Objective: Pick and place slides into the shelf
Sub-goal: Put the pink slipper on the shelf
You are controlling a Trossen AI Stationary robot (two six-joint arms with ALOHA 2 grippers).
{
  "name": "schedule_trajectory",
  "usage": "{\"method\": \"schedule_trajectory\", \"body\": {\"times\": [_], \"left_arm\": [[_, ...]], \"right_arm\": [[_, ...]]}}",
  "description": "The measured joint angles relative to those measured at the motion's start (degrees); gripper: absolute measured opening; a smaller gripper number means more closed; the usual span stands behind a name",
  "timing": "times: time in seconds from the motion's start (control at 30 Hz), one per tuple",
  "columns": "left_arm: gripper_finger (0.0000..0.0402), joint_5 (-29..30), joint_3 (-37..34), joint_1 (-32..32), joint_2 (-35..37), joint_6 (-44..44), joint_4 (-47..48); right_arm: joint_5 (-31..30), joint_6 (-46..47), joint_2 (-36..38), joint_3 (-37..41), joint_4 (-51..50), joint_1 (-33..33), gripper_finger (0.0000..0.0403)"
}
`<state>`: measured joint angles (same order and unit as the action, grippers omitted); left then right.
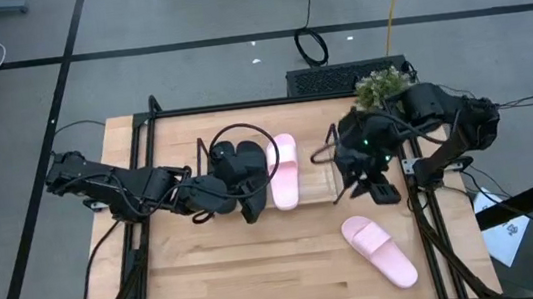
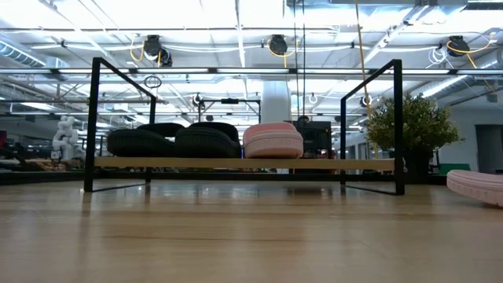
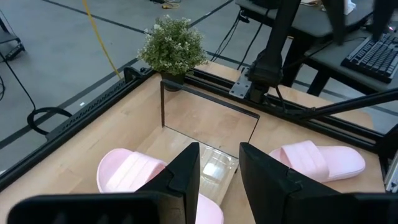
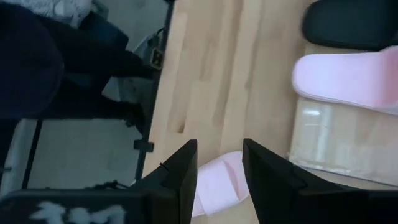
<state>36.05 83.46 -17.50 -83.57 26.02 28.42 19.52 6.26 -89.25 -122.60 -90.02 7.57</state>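
Observation:
The shelf (image 1: pixel 316 186) (image 2: pixel 330 163) stands on the far half of the table. Two black slides (image 1: pixel 238 163) (image 2: pixel 173 141) and one pink slide (image 1: pixel 284 173) (image 2: pixel 273 140) rest sole-down on its base, side by side. The second pink slide (image 1: pixel 379 249) (image 2: pixel 476 187) lies sole-down on the table near the right edge. My left gripper (image 1: pixel 253 203) (image 3: pixel 219 168) hovers open over the black slides, pointing at the pink slide (image 3: pixel 127 171) on the shelf. My right gripper (image 1: pixel 380 189) (image 4: pixel 219 168) is open, above the loose pink slide (image 4: pixel 217 183).
A small potted plant (image 1: pixel 382 86) (image 3: pixel 174 43) stands at the table's far right corner behind the shelf. The shelf's thin black wire frame (image 3: pixel 211 102) rises around its right end, where the wooden base (image 4: pixel 323 137) is bare. Bare wood (image 1: pixel 260 271) spreads along the near side.

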Motion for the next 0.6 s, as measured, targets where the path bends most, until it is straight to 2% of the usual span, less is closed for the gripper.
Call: {"method": "schedule_trajectory", "body": {"times": [0.13, 0.23, 0.43, 0.6], "left_arm": [[0.0113, 0.0, 0.0, 0.0, 0.02, -0.2, 0.0], [0.0113, 0.0, 0.0, 0.0, 0.0, -0.22, 0.04], [0.0113, 0.03, 0.0, 0.0, 0.0, -0.28, 0.08], [0.0113, 0.02, 0.0, 0.0, 0.0, -0.31, 0.07]], "right_arm": [[-3.77, 0.5, 0.06, 1.73, 0.05, 4.67, 0.0116], [-6.19, 1.8, 1.04, 5.98, 0.03, 8.25, 0.0116], [-5.55, 8.62, 4.69, 20.46, -0.01, 13.13, 0.0116], [-1.03, 16.99, 8.44, 31.72, 0.87, 16.82, 0.0116]]}}
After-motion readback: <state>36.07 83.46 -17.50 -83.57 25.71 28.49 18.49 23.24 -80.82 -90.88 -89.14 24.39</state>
